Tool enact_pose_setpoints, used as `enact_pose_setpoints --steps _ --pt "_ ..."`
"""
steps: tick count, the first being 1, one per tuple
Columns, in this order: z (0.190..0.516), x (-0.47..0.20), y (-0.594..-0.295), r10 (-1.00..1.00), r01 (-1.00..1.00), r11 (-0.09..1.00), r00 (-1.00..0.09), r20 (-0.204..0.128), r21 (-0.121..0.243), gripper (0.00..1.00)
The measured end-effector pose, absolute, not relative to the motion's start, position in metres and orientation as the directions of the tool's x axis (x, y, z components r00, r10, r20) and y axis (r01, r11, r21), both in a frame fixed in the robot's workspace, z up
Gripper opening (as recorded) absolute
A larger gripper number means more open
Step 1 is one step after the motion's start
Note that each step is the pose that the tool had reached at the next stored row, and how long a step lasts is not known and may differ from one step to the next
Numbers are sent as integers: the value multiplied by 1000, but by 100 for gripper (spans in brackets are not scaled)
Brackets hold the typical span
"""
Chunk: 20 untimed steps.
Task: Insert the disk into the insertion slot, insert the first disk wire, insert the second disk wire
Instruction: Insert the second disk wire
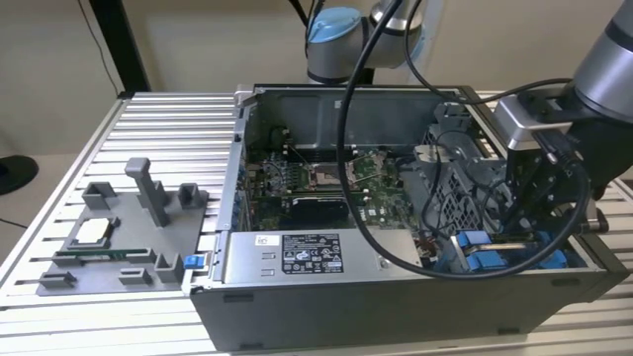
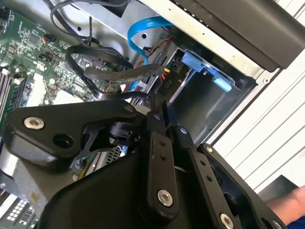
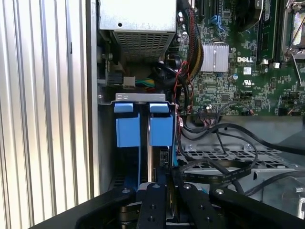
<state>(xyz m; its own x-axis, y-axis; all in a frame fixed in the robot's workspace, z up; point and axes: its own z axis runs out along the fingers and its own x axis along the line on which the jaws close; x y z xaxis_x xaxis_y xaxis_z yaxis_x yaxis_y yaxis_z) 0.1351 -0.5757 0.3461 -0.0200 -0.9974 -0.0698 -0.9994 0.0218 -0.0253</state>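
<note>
**Seating a disk wire with the disk already in its bay**

The open computer case [image 1: 396, 311] is seen on the slatted table [image 1: 168, 119] in the exterior view, and the arm is reached into the corner at about 4 o'clock of the case, past the power-supply box [image 1: 307, 256].

In the first wrist view the disk [image 3: 161, 129], in its blue carrier, is seen standing inside the insertion slot [image 3: 140, 98], beside a second blue carrier [image 3: 127, 129]. The first step is therefore judged complete.

The gripper [image 3: 167, 183] is held directly over that bay. In the second wrist view its fingers [image 2: 155, 143] are drawn almost together and appear to be clamped on the black connector [image 2: 167, 88] of a flat black cable [image 2: 119, 74], with the connector pointed at the disk's end.

Whether the connector is fully pushed home cannot be told. A blue data cable [image 2: 143, 28] is looped nearby; its end is hidden, so it cannot be said whether it is plugged in. The wire steps are judged to be under way and not finished.
</note>
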Motion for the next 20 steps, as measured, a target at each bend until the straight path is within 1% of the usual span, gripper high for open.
enact_pose_setpoints --steps 20 --pt "335 135 -576 -997 -999 22 -20 -70 -25 0"
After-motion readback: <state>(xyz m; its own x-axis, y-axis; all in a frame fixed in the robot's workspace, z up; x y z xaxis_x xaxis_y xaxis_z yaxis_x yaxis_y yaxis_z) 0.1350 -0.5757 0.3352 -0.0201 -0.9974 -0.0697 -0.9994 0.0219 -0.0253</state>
